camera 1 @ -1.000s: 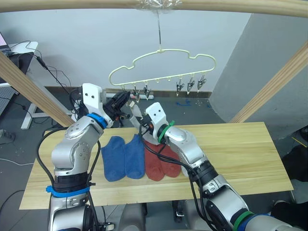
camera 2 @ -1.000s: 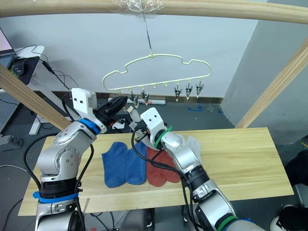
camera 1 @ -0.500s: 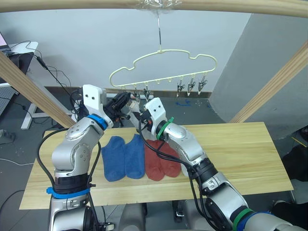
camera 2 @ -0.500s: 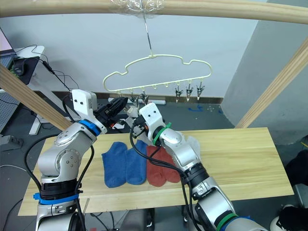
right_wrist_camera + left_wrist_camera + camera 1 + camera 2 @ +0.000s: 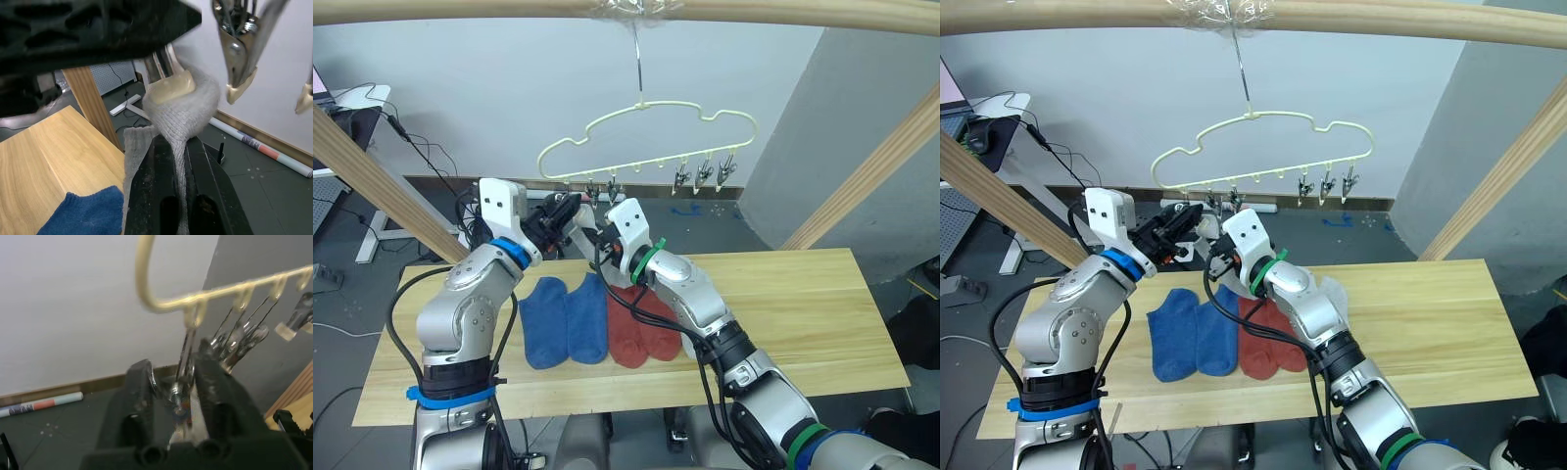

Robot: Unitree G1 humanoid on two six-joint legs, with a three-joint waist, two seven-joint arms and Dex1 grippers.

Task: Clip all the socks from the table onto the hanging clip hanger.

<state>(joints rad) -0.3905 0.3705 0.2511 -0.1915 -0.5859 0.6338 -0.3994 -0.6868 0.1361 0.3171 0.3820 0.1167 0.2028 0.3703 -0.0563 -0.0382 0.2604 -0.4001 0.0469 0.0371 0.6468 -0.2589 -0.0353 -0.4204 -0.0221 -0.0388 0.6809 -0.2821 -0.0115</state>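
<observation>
Overhead, our left claw [image 5: 171, 382] opens around a hanger [image 5: 646, 132] clip [image 5: 182, 394]; our right claw [image 5: 177, 147] grips a grey sock [image 5: 183, 105] against it, above blue socks [image 5: 566, 318] on the worktop [image 5: 803, 304].

I see both arms crowding the leftmost clips [image 5: 599, 186] of the hanger [image 5: 646, 137]; the three right clips [image 5: 703, 172] hang unobstructed, and the worktop [image 5: 803, 304] right half lies open.

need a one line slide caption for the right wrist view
Right gripper pinches a light grey sock up to a metal clip of the clip hanger, a blue sock lying on the table below.
</observation>
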